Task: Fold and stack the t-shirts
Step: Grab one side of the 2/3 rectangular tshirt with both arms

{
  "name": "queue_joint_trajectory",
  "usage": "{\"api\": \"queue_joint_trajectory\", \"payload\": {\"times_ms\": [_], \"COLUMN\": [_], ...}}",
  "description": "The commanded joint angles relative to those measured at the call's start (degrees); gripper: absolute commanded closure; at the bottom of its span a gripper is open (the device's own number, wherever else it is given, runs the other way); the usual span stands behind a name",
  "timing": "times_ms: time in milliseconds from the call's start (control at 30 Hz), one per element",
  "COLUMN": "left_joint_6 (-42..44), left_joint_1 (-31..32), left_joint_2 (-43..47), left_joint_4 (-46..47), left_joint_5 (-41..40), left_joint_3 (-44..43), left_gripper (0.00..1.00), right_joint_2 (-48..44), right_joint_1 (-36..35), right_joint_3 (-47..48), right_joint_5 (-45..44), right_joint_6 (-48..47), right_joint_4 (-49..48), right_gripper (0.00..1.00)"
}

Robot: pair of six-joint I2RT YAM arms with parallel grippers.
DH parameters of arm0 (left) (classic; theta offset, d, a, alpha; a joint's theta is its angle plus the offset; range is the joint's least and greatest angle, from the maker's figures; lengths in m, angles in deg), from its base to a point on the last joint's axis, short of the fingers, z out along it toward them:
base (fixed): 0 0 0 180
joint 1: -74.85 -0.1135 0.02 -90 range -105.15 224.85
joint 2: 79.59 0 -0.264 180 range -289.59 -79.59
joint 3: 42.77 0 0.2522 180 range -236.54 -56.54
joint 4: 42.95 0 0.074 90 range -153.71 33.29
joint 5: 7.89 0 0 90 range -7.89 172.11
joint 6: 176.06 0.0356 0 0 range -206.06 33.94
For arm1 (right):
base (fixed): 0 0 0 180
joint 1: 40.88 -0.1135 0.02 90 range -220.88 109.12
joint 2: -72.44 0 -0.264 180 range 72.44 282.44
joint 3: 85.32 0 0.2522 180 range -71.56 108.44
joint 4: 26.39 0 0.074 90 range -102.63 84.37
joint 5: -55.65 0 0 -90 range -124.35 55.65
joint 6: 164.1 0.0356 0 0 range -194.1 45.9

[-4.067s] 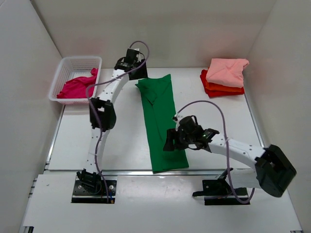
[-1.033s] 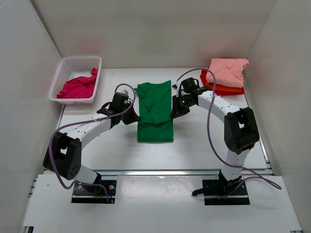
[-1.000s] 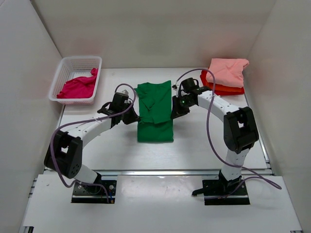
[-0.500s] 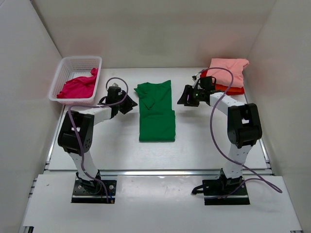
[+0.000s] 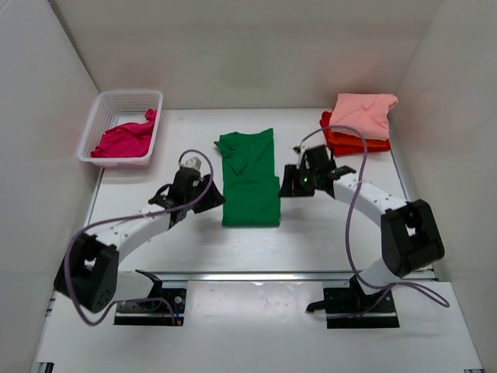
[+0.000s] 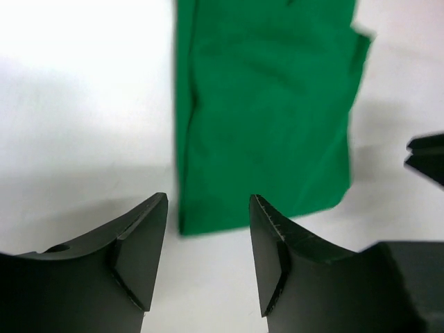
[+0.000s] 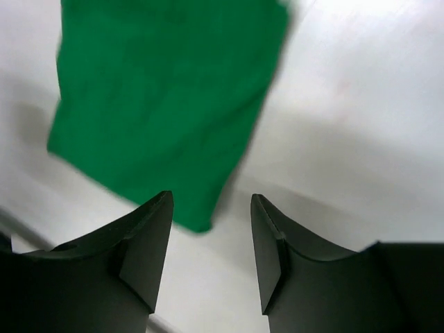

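Observation:
A bright green t-shirt (image 5: 250,177), folded into a short strip, lies flat in the middle of the table; it also shows in the left wrist view (image 6: 267,118) and the right wrist view (image 7: 163,97). My left gripper (image 5: 211,194) is open and empty, just left of its left edge. My right gripper (image 5: 286,185) is open and empty, just right of its near right edge. A salmon pink t-shirt (image 5: 362,115) lies folded on orange-red and red ones (image 5: 347,142) at the back right. A magenta t-shirt (image 5: 123,140) lies crumpled in the basket.
A white lattice basket (image 5: 130,99) stands at the back left. White walls close the table on three sides. The arm bases sit at the near edge.
The green shirt went from a long strip to a half-length fold. Both grippers let go and now hover beside the shirt's sides.

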Motion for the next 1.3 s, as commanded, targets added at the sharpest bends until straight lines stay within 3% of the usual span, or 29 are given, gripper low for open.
{"api": "queue_joint_trajectory", "payload": {"times_ms": [0,167,267,433,800,933,1033,1067,1133,1200,1267], "left_joint_6": [-1.75,-6.86,-8.61,-10.99,-14.42,-15.29,-16.79,-17.05,-17.67,-18.37,-18.64], "left_joint_1": [2.86,7.25,8.14,9.81,11.22,12.36,13.76,14.29,15.17,15.26,15.18], "left_joint_2": [5.53,6.33,4.84,0.98,-2.46,-4.39,-5.97,-6.50,-7.03,-6.60,-5.20], "left_joint_4": [-4.61,-3.47,-0.92,3.47,10.16,9.98,10.60,10.60,11.21,11.13,10.52], "left_joint_5": [-7.10,-14.21,-14.76,-16.69,-16.17,-15.11,-14.06,-13.62,-13.18,-12.31,-11.95], "left_joint_3": [6.29,10.27,11.15,11.24,11.07,10.01,10.10,9.92,10.09,10.45,10.54], "left_gripper": [0.38,0.34,0.36,0.39,0.43,0.44,0.45,0.52,0.62,0.91,1.00], "right_joint_2": [-3.94,-6.41,-5.97,-3.95,1.05,2.11,2.20,2.03,2.38,2.29,1.51], "right_joint_1": [-4.06,-10.83,-12.94,-14.00,-13.92,-14.36,-15.76,-15.68,-15.67,-15.67,-15.32], "right_joint_3": [-6.37,-11.91,-12.71,-14.20,-14.02,-13.15,-12.88,-13.06,-12.88,-12.45,-10.78], "right_joint_5": [-5.87,-12.26,-13.95,-14.13,-11.76,-11.41,-11.93,-11.93,-11.15,-10.70,-11.23], "right_joint_6": [3.25,12.13,15.91,17.86,18.30,18.39,18.65,18.91,18.92,18.30,17.07], "right_joint_4": [3.58,0.59,-0.46,-3.88,-7.14,-6.88,-6.27,-6.53,-5.91,-4.95,-1.80], "right_gripper": [0.54,0.50,0.53,0.60,0.61,0.70,0.70,0.80,0.85,1.00,1.00]}}
